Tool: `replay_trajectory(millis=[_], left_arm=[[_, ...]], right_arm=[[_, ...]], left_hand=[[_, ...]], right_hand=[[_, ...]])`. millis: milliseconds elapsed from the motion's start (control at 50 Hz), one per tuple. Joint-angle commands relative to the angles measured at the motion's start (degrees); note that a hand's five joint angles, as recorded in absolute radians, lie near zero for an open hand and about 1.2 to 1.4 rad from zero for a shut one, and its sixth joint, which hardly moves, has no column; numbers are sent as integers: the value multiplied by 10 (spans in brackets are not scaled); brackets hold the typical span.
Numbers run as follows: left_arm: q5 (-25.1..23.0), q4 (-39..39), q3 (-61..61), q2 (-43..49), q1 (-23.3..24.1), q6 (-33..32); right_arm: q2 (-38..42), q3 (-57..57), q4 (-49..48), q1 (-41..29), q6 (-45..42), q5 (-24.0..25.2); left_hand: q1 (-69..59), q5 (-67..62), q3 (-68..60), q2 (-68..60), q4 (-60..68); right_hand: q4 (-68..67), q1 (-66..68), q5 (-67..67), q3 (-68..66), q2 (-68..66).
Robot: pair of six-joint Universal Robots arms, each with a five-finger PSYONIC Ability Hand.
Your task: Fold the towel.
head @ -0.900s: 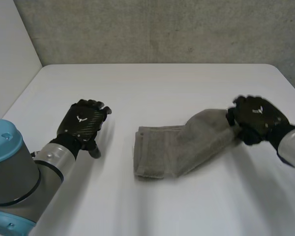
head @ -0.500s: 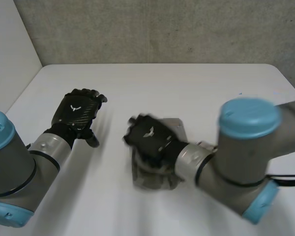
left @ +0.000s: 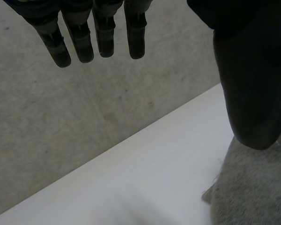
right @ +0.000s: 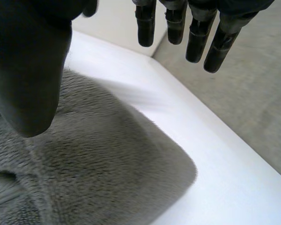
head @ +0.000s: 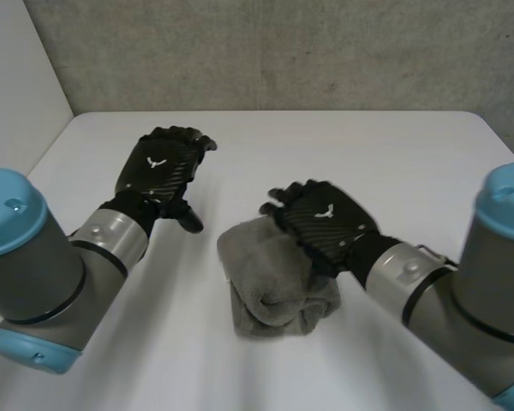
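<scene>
Counter [head: 385, 145]: white, sitting against a grey wall [head: 283, 51].
Towel [head: 270, 287]: lying bunched and folded at mid-counter.
Right hand [head: 325, 224]: hanging over the towel's far side, fingers spread, gripping nothing.
Left hand [head: 161, 169]: hovering beside the towel, fingers straight, apart.

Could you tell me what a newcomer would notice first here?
A grey towel lies bundled in the middle of the white table. The right hand is open over its far end; the left hand, also open, is off to the side, clear of it.
</scene>
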State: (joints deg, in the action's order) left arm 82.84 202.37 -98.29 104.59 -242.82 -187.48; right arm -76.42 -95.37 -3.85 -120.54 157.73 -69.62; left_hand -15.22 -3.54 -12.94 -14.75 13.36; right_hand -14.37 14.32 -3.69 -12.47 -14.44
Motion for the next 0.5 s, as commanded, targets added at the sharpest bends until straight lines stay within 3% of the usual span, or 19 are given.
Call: replay_trajectory(millis=[20,100,260,500], left_arm=[[6,-10,42,38,44,21],[27,-22,63,61,82,27],[61,-44,95,112,131,56],[86,-82,72,135,134,84]], right_arm=[[-30,-8,2,48,82,4],[-23,3,2,57,101,-2],[64,57,3,56,156,-29],[199,112,13,50,201,-36]], left_hand=[[40,23,29,35,-34],[40,23,29,35,-34],[37,20,29,32,-34],[38,22,29,34,-34]], right_hand=[[44,-43,37,25,44],[44,-43,37,25,44],[44,-43,37,25,44],[44,-43,37,25,44]])
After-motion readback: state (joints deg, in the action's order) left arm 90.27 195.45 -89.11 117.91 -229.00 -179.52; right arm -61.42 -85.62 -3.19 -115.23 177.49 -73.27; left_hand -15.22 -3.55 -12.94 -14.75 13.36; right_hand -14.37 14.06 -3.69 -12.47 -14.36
